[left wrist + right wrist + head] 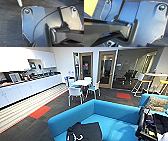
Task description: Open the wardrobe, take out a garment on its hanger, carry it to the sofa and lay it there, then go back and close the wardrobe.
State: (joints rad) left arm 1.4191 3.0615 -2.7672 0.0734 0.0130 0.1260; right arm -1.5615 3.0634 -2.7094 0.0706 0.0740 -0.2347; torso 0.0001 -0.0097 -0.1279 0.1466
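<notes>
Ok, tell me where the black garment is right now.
In the head view the black garment lies on the seat of the blue sofa, low in the picture and toward the seat's left end, in front of the low backrest.

Sofa (117, 112) matt blue upholstery; garment (87, 131) soft black cloth; carpet (50, 122) rough, dark.

White chairs (75, 92) ring a small table (81, 82) beside a long counter (27, 87).

White counter (27, 89), white chairs (75, 92), dark carpet (30, 128) (orange patches).
</notes>
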